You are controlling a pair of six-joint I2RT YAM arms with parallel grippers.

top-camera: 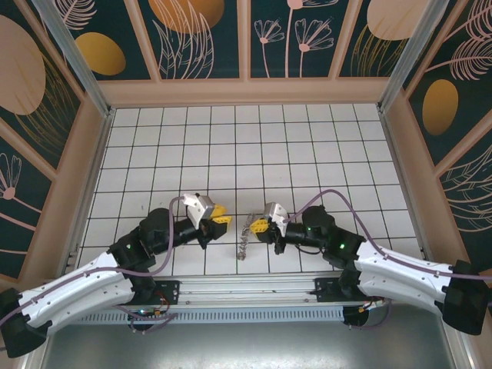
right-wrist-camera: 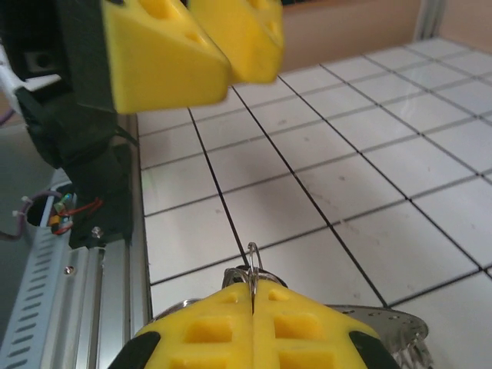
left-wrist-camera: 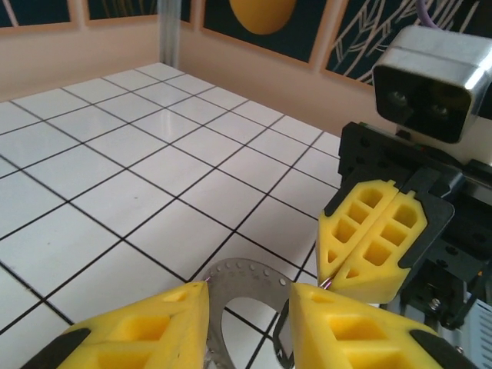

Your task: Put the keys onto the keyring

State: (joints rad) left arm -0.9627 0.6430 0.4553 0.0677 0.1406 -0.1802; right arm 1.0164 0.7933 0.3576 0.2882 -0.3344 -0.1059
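Step in hand, as judged: keyring presented for threading. Right claw pinched tight on keyring by thin rim wire. Ring is flat grey perforated metal, floppy, hanging to tiled worktop between arms. Left claw parted, empty. Keys not discernible. Next move: locate them, then a fine pinch.

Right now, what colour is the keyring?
The keyring is silvery grey metal, its rim dotted with small holes. It shows best in the left wrist view.
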